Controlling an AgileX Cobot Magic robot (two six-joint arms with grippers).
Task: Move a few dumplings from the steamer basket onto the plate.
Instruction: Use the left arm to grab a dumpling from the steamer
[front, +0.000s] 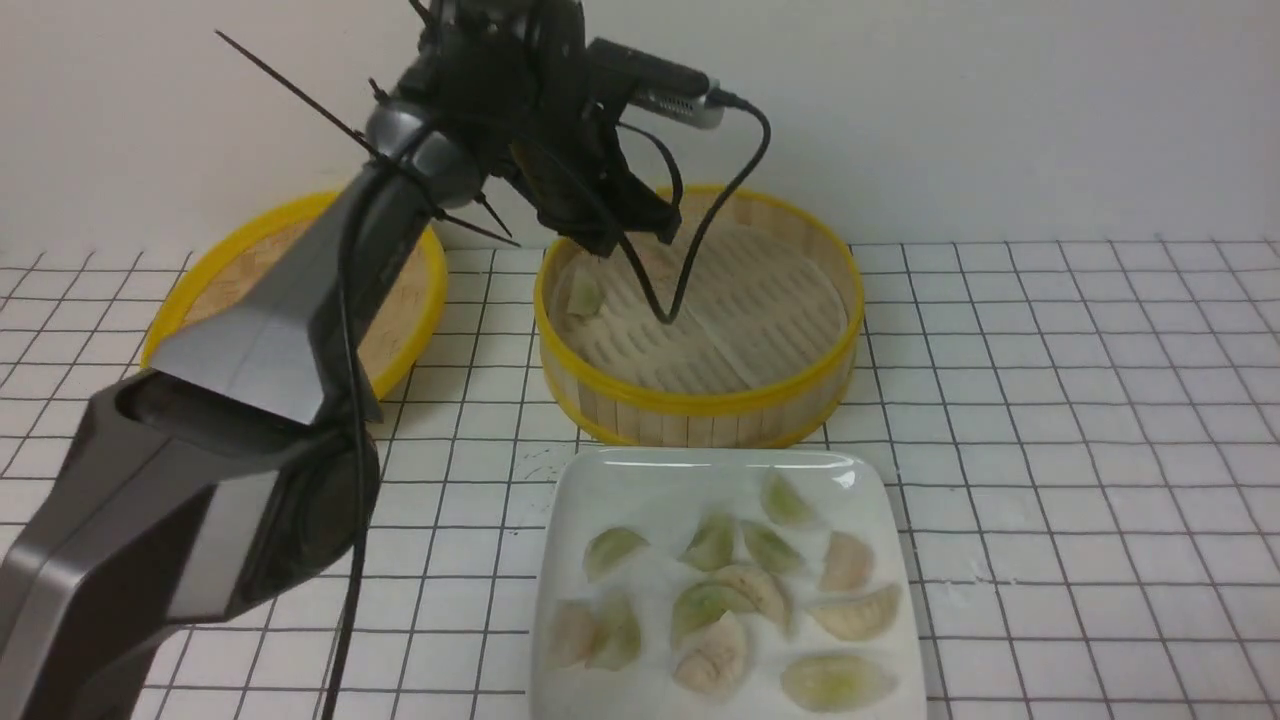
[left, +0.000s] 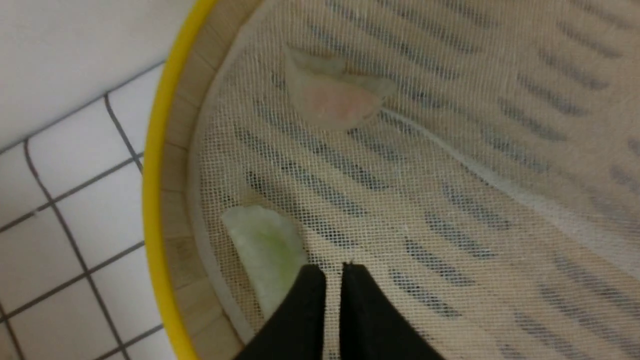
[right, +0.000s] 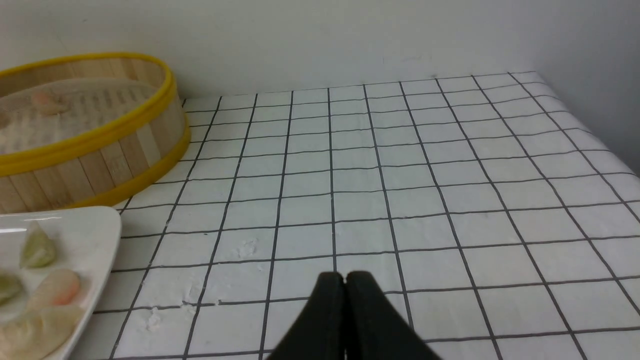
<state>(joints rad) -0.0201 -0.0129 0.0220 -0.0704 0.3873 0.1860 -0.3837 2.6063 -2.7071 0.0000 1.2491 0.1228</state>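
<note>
While the left arm (front: 400, 190) reaches across to the far side of the tabletop (front: 1080, 480), its jaws hang over the round bamboo steamer basket (front: 700, 425), parted by a narrow gap with nothing gripped between them. In the left wrist view, the end of a pale green dumpling (left: 272, 257) lies just beside the dark fingertips (left: 311, 277); whether they touch it, I cannot tell. This dumpling rests on the whitish mesh liner (left: 400, 200), near the basket's yellow rim (left: 154, 200). A pinkish dumpling (left: 337, 102) with a folded, translucent edge sits apart from it on the same liner.

In front of the basket stands the glossy white square plate (front: 660, 490), its near edge cut off by the frame. About a dozen dumplings lie on it, among them a green one (front: 785, 500) towards the back and a beige one (front: 858, 612) on the right side. Several near the middle are crowded together, some overlapping.

To the left of the basket is a shallow yellow-rimmed lid (front: 435, 290), partly hidden behind the left arm. In the right wrist view, the right jaws are clenched, empty, with white grid-patterned tabletop beyond them.
</note>
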